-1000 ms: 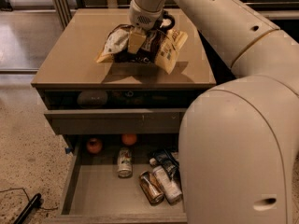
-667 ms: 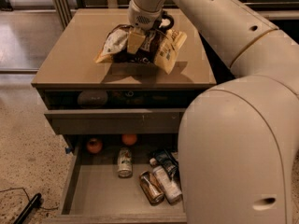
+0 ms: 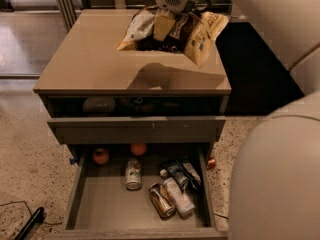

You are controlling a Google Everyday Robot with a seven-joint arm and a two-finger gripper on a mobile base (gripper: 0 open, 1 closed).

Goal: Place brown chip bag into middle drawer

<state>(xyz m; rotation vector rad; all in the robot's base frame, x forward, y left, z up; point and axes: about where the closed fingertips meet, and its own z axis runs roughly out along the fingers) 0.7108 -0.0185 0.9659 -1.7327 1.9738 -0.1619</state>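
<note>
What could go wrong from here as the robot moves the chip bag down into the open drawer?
1. The gripper holds the brown chip bag high over the cabinet top. Its wide, flared ends could snag on the drawer front just above the middle drawer.
2. Cans and packets crowd the drawer's right half, so the bag may land on them.

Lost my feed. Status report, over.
Gripper at crinkly dark brown chip bag, above cabinet top. Below, wide grey middle drawer open. Cans, packets inside.

taupe cabinet (image 3: 90, 59) stood on speckled floor (image 3: 25, 149); glossy floor (image 3: 25, 39) behind, top-l; black cable (image 3: 30, 223) lay btm-l.
</note>
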